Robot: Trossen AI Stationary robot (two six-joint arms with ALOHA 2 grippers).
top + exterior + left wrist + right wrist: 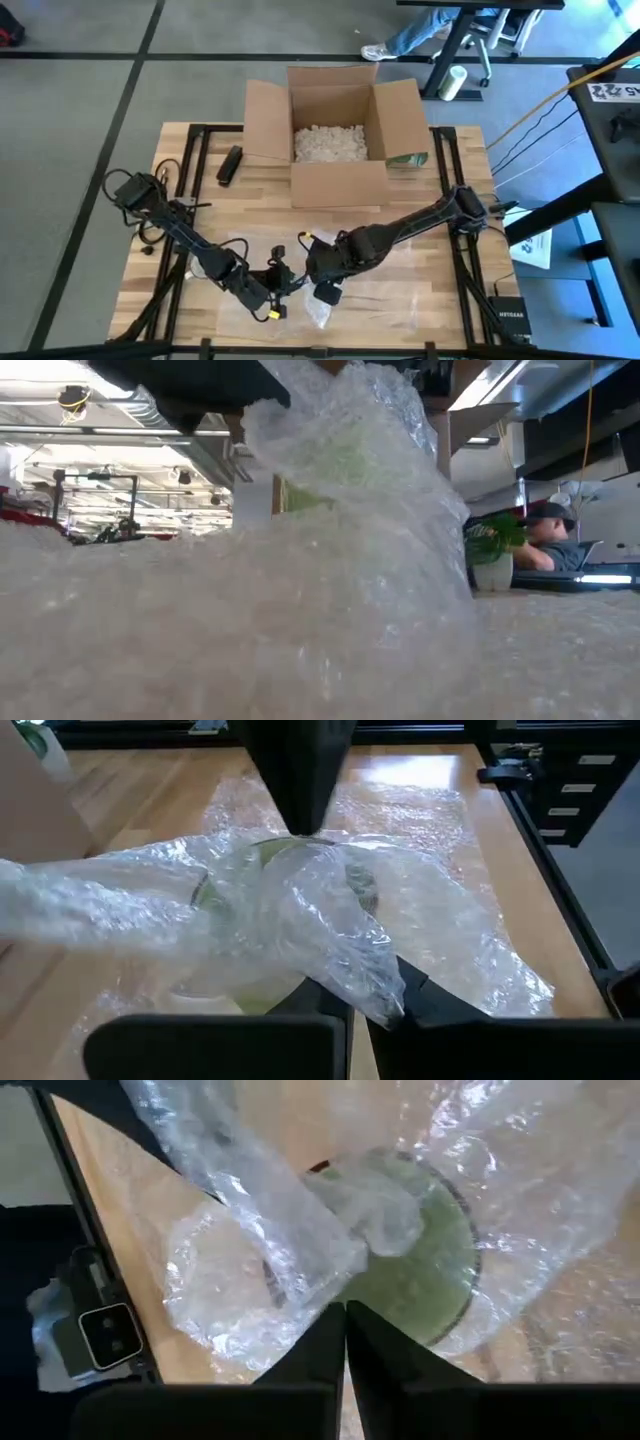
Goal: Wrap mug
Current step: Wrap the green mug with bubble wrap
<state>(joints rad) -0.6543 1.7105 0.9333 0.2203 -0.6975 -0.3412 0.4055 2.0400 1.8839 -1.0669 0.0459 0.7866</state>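
A green mug (268, 880) (425, 1275) lies under a sheet of clear bubble wrap (370, 300) near the table's front edge, and only its green shows through the folds. In the low view the bubble wrap (330, 560) rises in a heap over the mug (335, 460). My left gripper (268, 297) (385, 1010) is at the mug's left, shut on the wrap. My right gripper (322, 285) (345, 1325) is close at the mug's right, shut on another fold of it; it also reaches into the left wrist view from the top (300, 780). My left gripper pinches a bunched fold of the bubble wrap (375, 975) between its two fingers. The fold runs from the fingers up over the mug, lifted off the table. My right gripper has a crumpled band of the wrap (315, 1270) at its shut fingertips, drawn across the mug's top; the fingers point down at it from above.
An open cardboard box (340, 125) with white packing peanuts stands at the far middle of the table. A dark bar-shaped object (230, 165) lies left of it. A green-printed item (408, 158) sits by the box's right flap. The wrap spreads toward the front right.
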